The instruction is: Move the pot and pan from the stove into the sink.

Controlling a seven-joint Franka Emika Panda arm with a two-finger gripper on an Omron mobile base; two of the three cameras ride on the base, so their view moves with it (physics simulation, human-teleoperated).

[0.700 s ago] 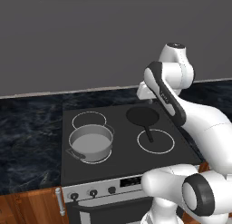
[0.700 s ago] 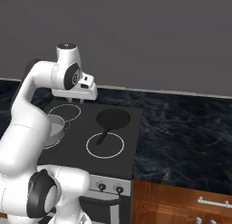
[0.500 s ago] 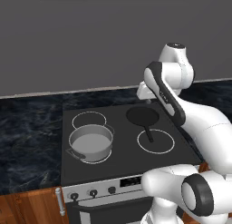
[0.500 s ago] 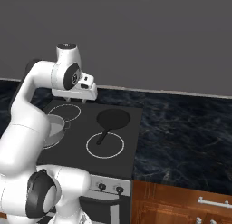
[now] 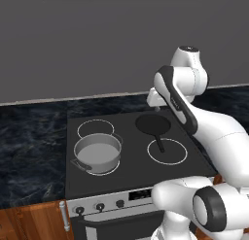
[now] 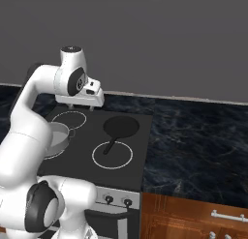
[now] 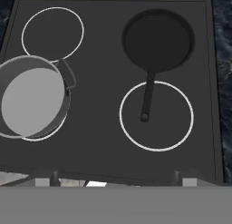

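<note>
Kitchen scene with the arm raised above the stove (image 5: 121,178). The end effector (image 6: 81,106) hangs in the air over the middle of the cooktop, pointing down, well apart from every item below it; in the hand view its two finger tips (image 7: 43,180) stand far apart at the lower corners, so the jaws are spread wide, with nothing between them and nothing touched.

The pot (image 5: 97,153), grey metal with low straight walls and dark side handles, sits on the front left burner ring, upright and with nothing visible inside; in the hand view it lies at the left (image 7: 31,96), covering most of its ring. The pan (image 5: 152,124), flat and black, rests on the rear right burner, its long thin handle reaching forward over the front right ring (image 7: 156,115), where the handle's tip ends near the ring's centre. Pot and pan are apart from one another, with bare black glass between them. The rear left ring (image 7: 52,34) carries nothing.

Dark marbled worktop (image 6: 193,136) flanks the stove on both sides, and wooden cabinet fronts (image 6: 193,218) show below it at the right.
</note>
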